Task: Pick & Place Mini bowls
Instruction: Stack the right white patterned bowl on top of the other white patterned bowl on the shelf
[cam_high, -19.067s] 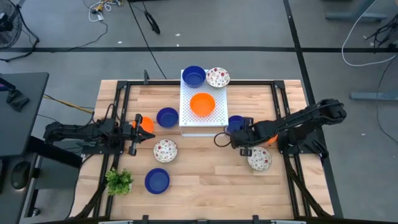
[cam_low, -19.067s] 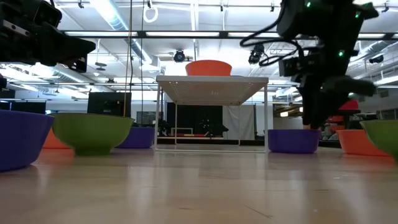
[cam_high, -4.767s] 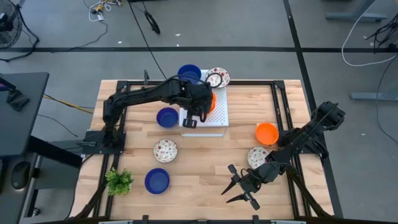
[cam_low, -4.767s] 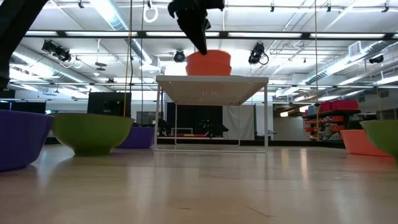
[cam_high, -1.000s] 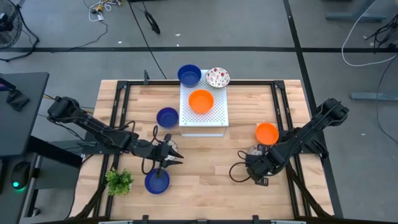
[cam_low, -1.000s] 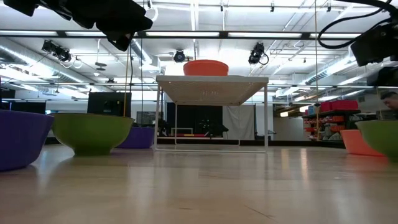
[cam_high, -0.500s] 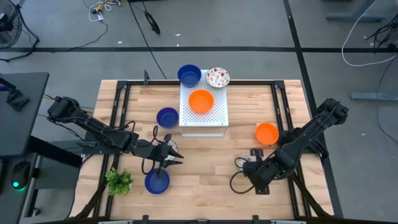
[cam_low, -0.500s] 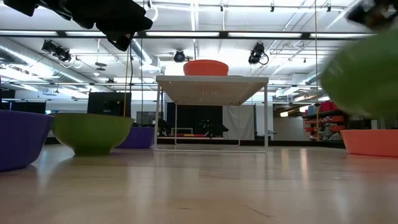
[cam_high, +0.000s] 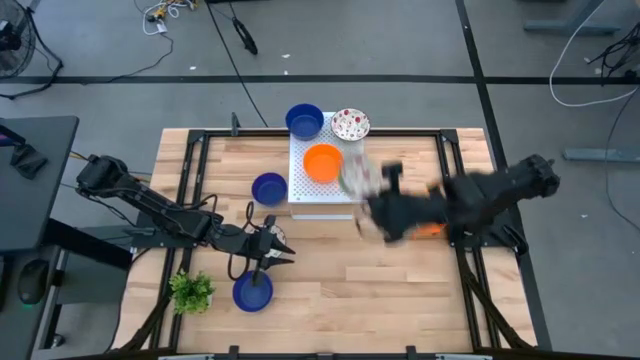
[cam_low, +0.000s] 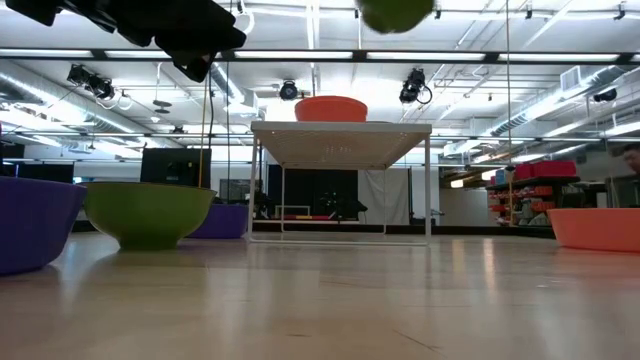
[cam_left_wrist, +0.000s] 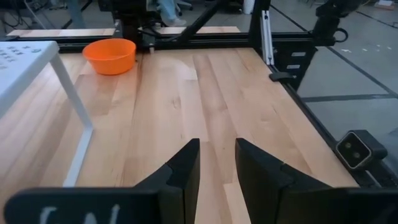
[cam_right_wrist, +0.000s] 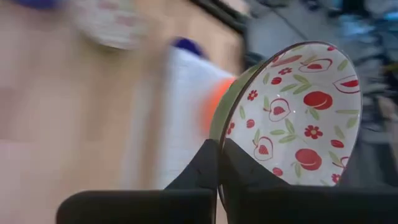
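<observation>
the right gripper (cam_right_wrist: 217, 163) carried a speckled bowl (cam_right_wrist: 292, 115), fingers pinched shut on its rim, mid-air beside the white board (cam_high: 352, 190), apparently the placing step, next needing a level set-down there; the left gripper (cam_left_wrist: 216, 163) hovered over the bench (cam_high: 330, 280), fingers slightly parted, empty.

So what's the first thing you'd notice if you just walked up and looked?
Probably the right gripper, pinching the rim of a white bowl with red fruit and flowers and carrying it in the air beside the white perforated board. Next, the bright orange bowl sitting on top of that board. The left gripper waits well above the table near a blue bowl.
</observation>
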